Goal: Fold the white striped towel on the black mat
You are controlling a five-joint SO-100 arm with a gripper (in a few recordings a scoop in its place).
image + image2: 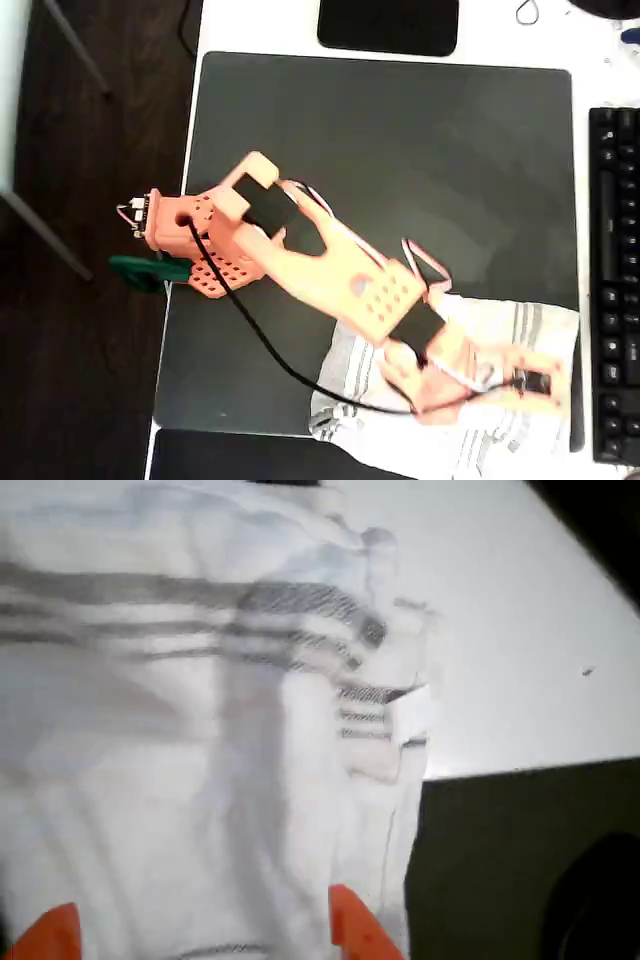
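Observation:
The white striped towel [500, 325] lies crumpled at the lower right corner of the black mat [380, 150], its grey stripes showing at its left and right parts. My orange arm reaches from the mat's left edge down over it. The gripper [545, 385] hovers above the towel's right part. In the wrist view the towel [200, 730] is blurred, with a folded striped edge near a corner of the mat [520, 860]. The gripper [200, 935] is open, its two orange fingertips [350, 930] wide apart over the cloth, holding nothing that I can see.
A black keyboard [615, 280] runs along the right edge. One glossy black pad [390, 25] sits beyond the mat's top edge and another [230, 460] below its bottom edge. A green clamp [145, 270] holds the arm's base at the table's left edge. White tabletop [520, 630] borders the towel.

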